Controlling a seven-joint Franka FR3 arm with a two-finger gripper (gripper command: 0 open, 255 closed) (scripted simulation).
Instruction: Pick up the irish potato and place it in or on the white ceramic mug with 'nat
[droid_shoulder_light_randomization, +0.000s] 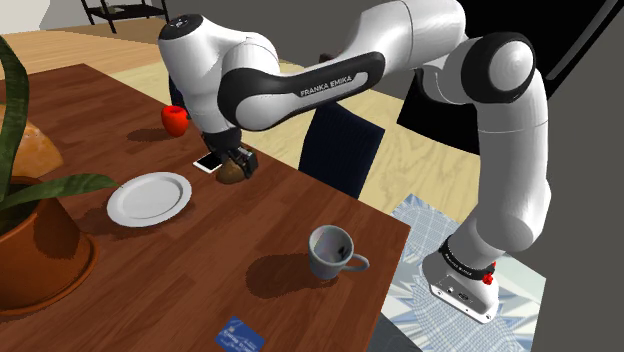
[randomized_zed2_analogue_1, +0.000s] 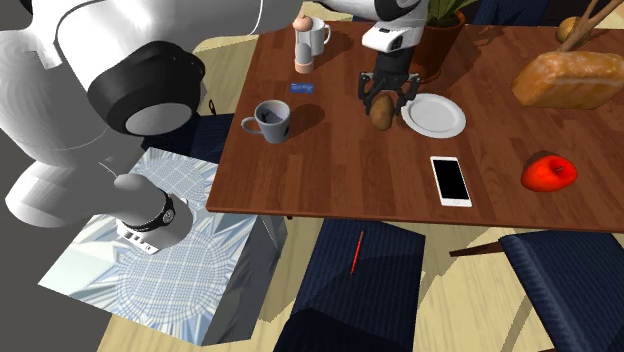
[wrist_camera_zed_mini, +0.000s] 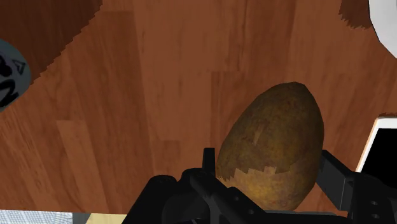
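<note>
A brown potato (droid_shoulder_light_randomization: 232, 173) (randomized_zed2_analogue_1: 381, 114) (wrist_camera_zed_mini: 273, 146) is clasped between the black fingers of my gripper (droid_shoulder_light_randomization: 239, 163) (randomized_zed2_analogue_1: 383, 104) (wrist_camera_zed_mini: 272, 170), which is shut on it just above the wooden table (droid_shoulder_light_randomization: 200, 250). The potato hangs to one side of a white plate (droid_shoulder_light_randomization: 149, 197) (randomized_zed2_analogue_1: 434, 116) and a white phone (droid_shoulder_light_randomization: 209, 161) (randomized_zed2_analogue_1: 451, 181). The pale grey mug (droid_shoulder_light_randomization: 333, 252) (randomized_zed2_analogue_1: 271, 120) (wrist_camera_zed_mini: 9, 73) with dark markings stands upright near the table edge closest to the stand, well apart from the gripper.
A red apple (droid_shoulder_light_randomization: 175, 119) (randomized_zed2_analogue_1: 548, 172), a bread loaf (randomized_zed2_analogue_1: 565, 78), a potted plant (droid_shoulder_light_randomization: 40, 250), a blue card (droid_shoulder_light_randomization: 240, 335) (randomized_zed2_analogue_1: 303, 87) and a white jug (randomized_zed2_analogue_1: 316, 35) share the table. Dark blue chairs (droid_shoulder_light_randomization: 340, 150) (randomized_zed2_analogue_1: 360, 285) stand along its edge.
</note>
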